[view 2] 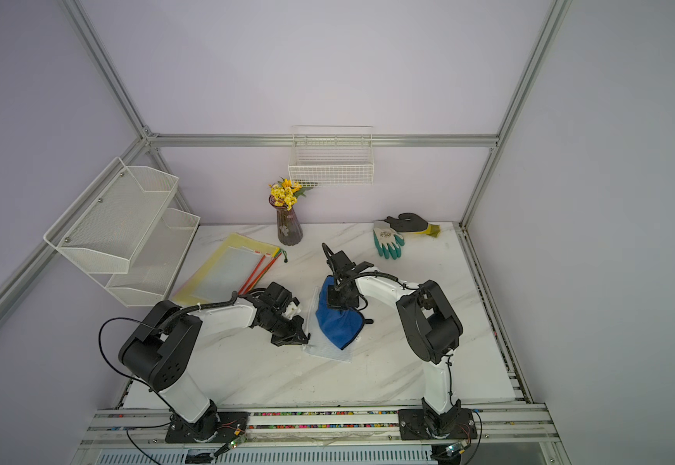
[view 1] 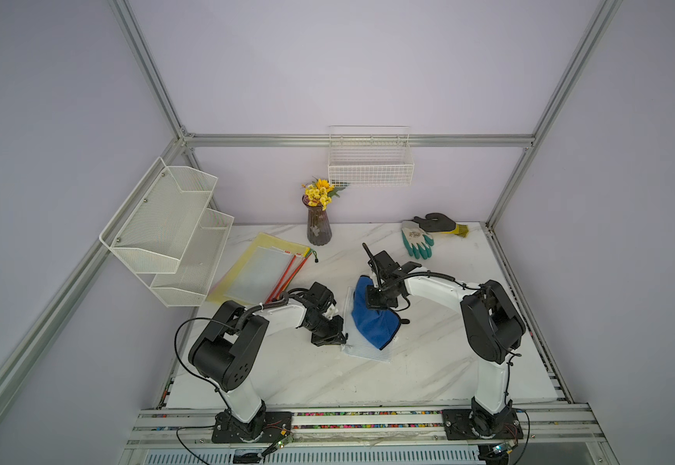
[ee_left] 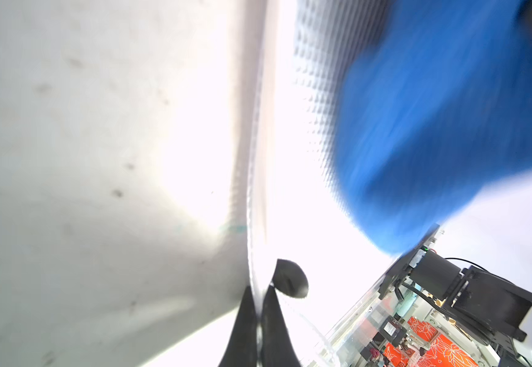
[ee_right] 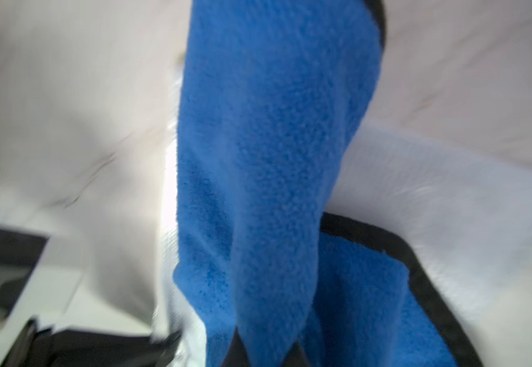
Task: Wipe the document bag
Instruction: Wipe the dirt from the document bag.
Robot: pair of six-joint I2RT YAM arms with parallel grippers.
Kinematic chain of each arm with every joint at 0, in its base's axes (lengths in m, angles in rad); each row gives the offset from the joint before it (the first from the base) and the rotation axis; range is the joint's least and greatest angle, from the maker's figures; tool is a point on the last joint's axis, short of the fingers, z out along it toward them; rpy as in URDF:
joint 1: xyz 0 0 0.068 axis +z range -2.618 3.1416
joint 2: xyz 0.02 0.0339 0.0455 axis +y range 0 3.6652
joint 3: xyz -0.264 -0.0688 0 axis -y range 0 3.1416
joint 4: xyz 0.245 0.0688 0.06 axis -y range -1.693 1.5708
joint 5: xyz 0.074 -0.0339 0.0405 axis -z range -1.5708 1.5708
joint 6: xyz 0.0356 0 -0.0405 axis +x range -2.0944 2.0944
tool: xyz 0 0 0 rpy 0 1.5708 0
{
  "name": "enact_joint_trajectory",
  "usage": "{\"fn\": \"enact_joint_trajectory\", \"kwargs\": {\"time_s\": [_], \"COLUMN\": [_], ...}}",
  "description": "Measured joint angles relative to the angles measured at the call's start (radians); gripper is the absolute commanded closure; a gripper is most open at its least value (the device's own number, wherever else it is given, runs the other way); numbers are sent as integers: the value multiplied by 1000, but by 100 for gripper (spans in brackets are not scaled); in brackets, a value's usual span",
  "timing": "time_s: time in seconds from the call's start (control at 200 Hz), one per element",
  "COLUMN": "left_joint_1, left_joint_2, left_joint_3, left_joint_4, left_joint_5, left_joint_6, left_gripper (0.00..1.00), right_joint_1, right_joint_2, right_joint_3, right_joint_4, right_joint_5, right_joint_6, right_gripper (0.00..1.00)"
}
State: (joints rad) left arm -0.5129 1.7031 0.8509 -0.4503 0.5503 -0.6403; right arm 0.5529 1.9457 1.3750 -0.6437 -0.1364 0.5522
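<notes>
Found a white, grey-veined marble-pattern tabletop (view 1: pixel 327 382) under both sets of fingers. Saw a two-tier rack (view 1: pixel 158 225) of white perforated metal on the side wall, well beyond the left gripper (view 1: pixel 337 340). Saw a white wire basket (view 1: pixel 370 169) of square grid on the back wall, far past the right gripper (view 1: pixel 379 302). Noted a stack of zip pouches (view 1: pixel 259 273), yellow-edged with red and orange zipper strips, lying flat near the outer side of the left fingers.

Found the document bag (view 1: pixel 368 352), a rectangular translucent white pouch with a fine grid weave, flat on the tabletop between the two grippers. Found its edge on the left arm's side nipped between the left fingertips (ee_left: pixel 274 327), pressed together on it in the left wrist view.

Saw the blue cloth (view 1: pixel 372 322), fleecy microfibre with a black-bound hem, bunched on top of the bag. Saw it hanging from the right fingertips (ee_right: pixel 237 349), closed tight on its fold.

Noted a ribbed dark glass vase (view 1: pixel 318 227) of yellow flowers beyond both grippers. Noted a teal-and-white glove (view 1: pixel 416 239) and a black-and-yellow glove (view 1: pixel 438 223), both rubber-coated, past the right fingers. Could not read the print on the teal one: too small.
</notes>
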Motion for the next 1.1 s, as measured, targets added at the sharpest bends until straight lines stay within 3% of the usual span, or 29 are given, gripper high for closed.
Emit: {"fn": "enact_joint_trajectory", "kwargs": {"time_s": [0.085,0.185,0.405,0.565,0.77,0.96,1.1], "left_joint_1": [1,1,1,-1,-9,-13,-81], "left_joint_2": [-4,-5,-5,-14,-85,-177,-182], "left_joint_3": [-12,-18,-18,-18,-25,-58,-58], "left_joint_4": [18,34,45,56,31,-34,-7], "left_joint_5": [8,15,16,32,-63,-156,-157], "left_joint_6": [3,5,5,-7,-8,-21,-21], "left_gripper": [100,100,94,59,45,47,51], "right_joint_1": [-63,-96,76,142,85,82,79], "right_joint_2": [-18,-26,-112,-138,-21,-21,-15], "right_joint_3": [-29,14,78,-17,-117,-121,-119], "right_joint_4": [1,-63,-162,-137,-81,-63,-60], "right_joint_5": [101,119,-151,-246,-212,-207,-220], "right_joint_6": [-20,-85,-169,-145,-107,-105,-102], "right_gripper": [100,100,100,100,100,100,100]}}
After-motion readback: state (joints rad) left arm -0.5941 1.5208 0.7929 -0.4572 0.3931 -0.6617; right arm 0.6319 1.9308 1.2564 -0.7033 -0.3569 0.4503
